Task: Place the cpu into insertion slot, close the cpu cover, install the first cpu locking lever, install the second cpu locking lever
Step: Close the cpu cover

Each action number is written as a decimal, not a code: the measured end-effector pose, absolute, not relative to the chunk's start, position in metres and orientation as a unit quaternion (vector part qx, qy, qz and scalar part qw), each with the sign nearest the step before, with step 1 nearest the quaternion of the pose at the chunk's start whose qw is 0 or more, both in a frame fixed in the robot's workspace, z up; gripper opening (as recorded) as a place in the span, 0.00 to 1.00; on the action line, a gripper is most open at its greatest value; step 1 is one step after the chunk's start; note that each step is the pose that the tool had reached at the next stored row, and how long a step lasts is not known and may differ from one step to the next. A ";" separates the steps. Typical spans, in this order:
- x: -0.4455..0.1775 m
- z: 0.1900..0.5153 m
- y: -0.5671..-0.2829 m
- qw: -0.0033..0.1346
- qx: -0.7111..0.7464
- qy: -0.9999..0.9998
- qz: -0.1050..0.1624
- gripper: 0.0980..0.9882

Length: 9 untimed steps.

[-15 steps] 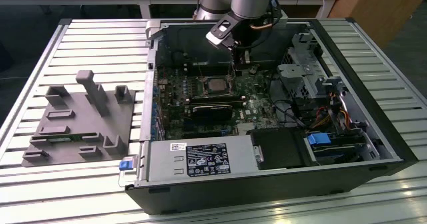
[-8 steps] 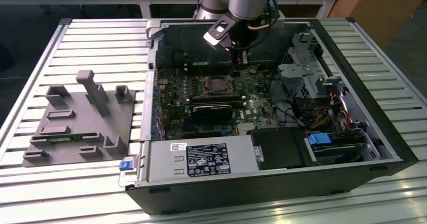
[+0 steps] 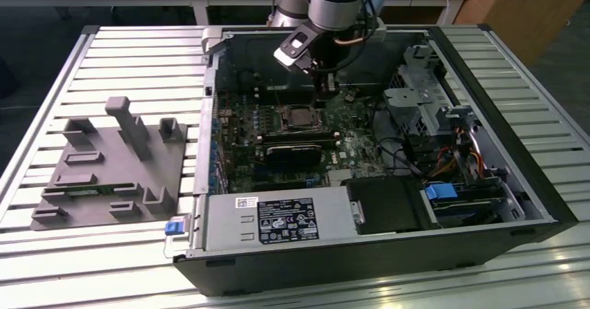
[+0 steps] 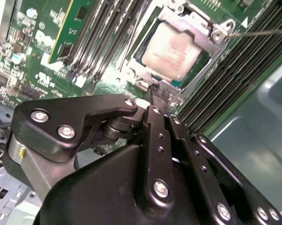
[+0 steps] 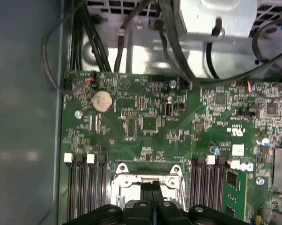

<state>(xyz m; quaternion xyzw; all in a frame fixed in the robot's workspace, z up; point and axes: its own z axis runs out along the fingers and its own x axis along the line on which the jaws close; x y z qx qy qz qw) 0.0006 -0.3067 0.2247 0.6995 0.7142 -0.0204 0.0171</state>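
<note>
Silver-tan cpu [image 4: 171, 54] sits framed by silvery cpu cover [image 4: 184, 19].

The case [image 3: 369, 267] lies open on the table [image 3: 138, 53], with a fixture [image 3: 101, 178] beside it on the exterior view's left. Inside, the board [image 3: 240, 122] lines the case floor. The power supply [image 3: 276, 220] sits along the near side, and the drive bays [image 3: 424, 108] are on the exterior view's right. Mid-board, the cpu [image 4: 171, 51] lies in the slot [image 3: 297, 117], with the cover [image 4: 211, 44] down over its edges. The gripper [image 3: 322, 91] hangs at the slot's right side in the exterior view.
</note>
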 end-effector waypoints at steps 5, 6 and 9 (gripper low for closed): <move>-0.007 0.221 -0.307 0.017 0.699 0.714 -0.020 0.01; -0.008 0.220 -0.307 0.017 0.699 0.714 -0.020 0.01; -0.010 0.219 -0.307 0.017 0.700 0.714 -0.021 0.01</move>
